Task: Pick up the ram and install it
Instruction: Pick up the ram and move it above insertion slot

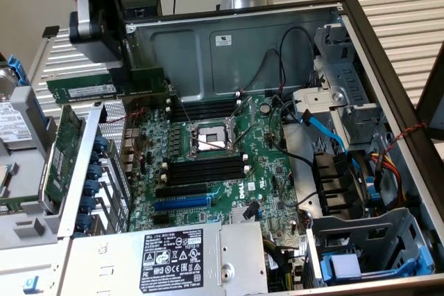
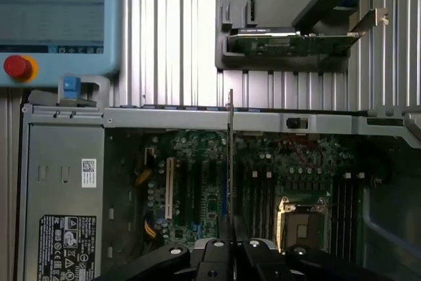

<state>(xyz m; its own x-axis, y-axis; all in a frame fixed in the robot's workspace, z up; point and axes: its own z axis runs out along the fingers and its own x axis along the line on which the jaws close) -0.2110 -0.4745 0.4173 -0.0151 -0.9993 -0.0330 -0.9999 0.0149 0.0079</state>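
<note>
The pincer (image 1: 123, 74) grips the ram (image 1: 83, 90) by its edge, in the air over the case's rim at the exterior view's left, well apart from the black memory slots (image 1: 206, 169). Carrying it well probably means holding the stick level, parallel to a slot and clear of the upright expansion card (image 1: 66, 147).

Cropped by the top edge, upper left of the exterior view: upper part of the gripper (image 1: 123, 74). Hidden behind it: a short stretch of the ram (image 1: 83, 91). Too small to read: power-supply label (image 1: 175, 260).
</note>
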